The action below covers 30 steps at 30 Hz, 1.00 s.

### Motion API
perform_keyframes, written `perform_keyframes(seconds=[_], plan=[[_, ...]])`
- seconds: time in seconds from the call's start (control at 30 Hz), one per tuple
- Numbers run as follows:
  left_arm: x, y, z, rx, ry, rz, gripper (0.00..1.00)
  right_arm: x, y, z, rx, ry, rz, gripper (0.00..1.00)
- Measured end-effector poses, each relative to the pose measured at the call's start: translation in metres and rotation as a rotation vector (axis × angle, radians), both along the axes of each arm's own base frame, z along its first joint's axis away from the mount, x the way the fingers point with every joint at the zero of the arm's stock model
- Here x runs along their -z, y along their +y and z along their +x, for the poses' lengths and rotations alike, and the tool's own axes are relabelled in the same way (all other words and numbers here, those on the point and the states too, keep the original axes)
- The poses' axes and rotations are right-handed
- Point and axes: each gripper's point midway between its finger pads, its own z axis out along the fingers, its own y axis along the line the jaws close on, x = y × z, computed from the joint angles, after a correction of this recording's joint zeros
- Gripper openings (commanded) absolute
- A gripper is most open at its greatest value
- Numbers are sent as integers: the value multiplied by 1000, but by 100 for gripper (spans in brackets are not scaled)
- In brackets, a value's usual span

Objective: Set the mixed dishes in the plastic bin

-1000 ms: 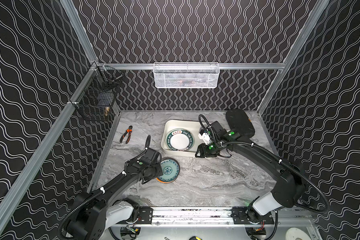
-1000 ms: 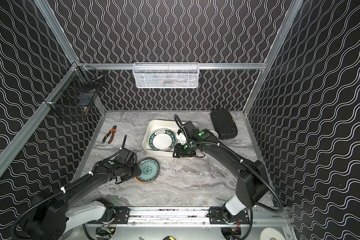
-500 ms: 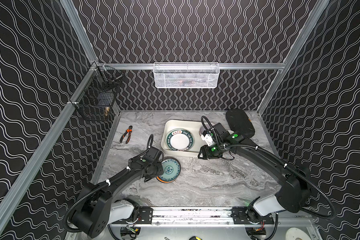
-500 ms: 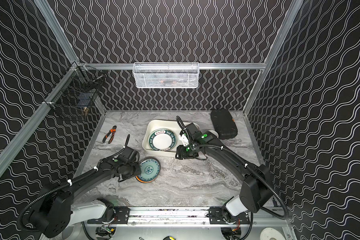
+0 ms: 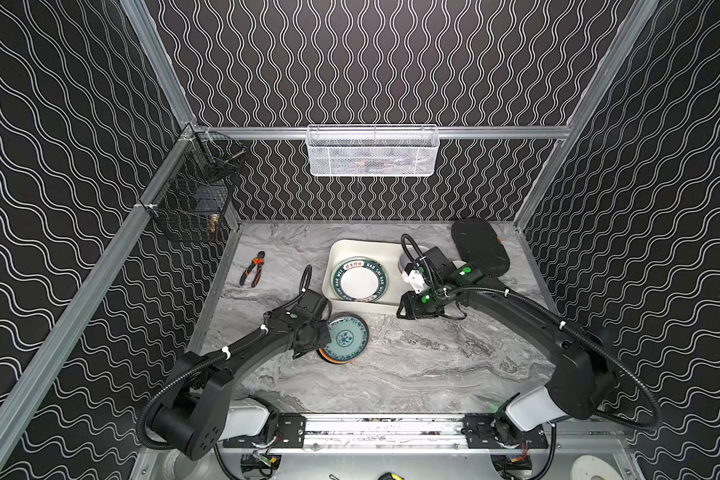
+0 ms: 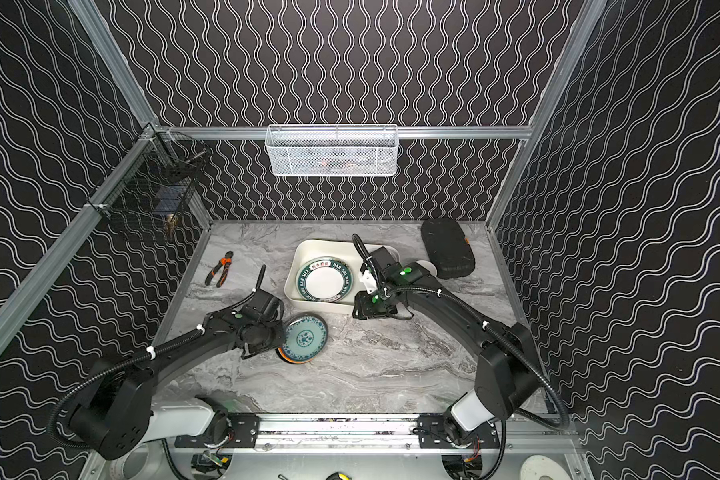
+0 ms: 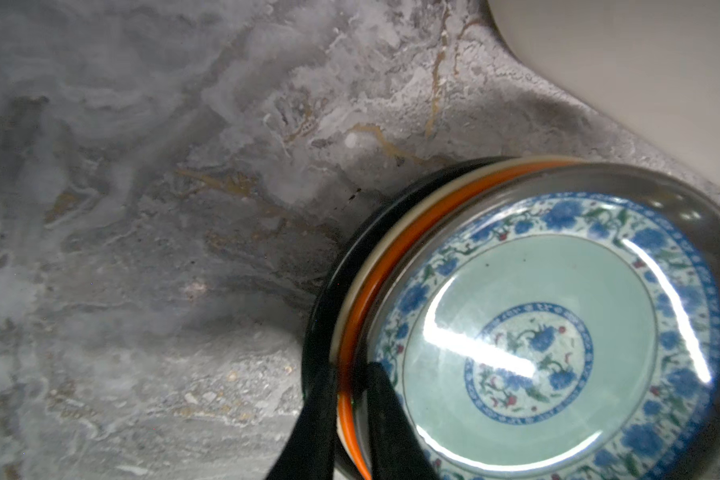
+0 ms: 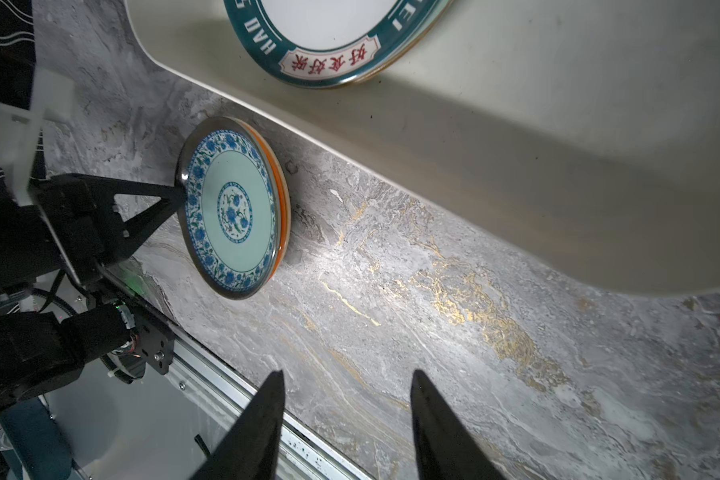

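Your left tool (image 7: 352, 374) just squeezed in and pinched the rim of the glossy teal floral round plate (image 5: 347, 338), topping the stack (image 5: 332, 360) on the grey marble counter (image 5: 425, 365) beside the cream-white shallow plastic bin (image 5: 362, 308). Meanwhile your right tool (image 8: 346, 372) stayed spread, empty. Looked ready to lift.

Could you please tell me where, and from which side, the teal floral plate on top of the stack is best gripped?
Grip the teal floral plate by its thin rim on the side facing the left arm, one finger above the lip, one below, coming in low over the table. It lies face up and looks too wide to span; the left gripper straddles that rim there.
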Motion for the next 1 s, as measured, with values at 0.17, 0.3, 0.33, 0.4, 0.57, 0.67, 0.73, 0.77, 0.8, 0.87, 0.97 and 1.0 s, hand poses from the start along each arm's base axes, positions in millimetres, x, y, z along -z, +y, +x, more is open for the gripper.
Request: perform_keyframes(seconds=[0.17,0.3,0.33,0.4,0.57,0.67,0.73,0.77,0.8,0.87,0.97,1.0], plan=[[-1,-5,1,11,2,-11,19,22,16,1,-29,62,26,41],[-3,-6,4,23,-1,-10,19,38,35,0,-60,109,53,41],[-3,-7,4,32,-3,-9,19,40,40,0,-71,115,65,41],[-4,-8,5,35,-4,-12,19,44,50,2,-83,126,85,40],[-5,-9,5,39,-4,-13,18,57,70,4,-106,168,117,39],[-5,-9,5,42,-5,-13,18,60,78,5,-114,181,133,37],[-6,-10,5,43,-7,-18,19,66,84,4,-123,196,140,35],[-7,-11,5,45,-7,-22,19,69,87,4,-127,200,141,33],[-7,-11,5,47,-8,-26,19,74,89,3,-131,210,138,32],[-8,-12,4,52,-8,-31,19,80,91,0,-124,234,132,29],[-8,-13,5,70,-11,-29,19,82,95,-1,-131,243,138,25],[-8,-13,5,71,-12,-31,18,82,95,-1,-131,245,137,23]])
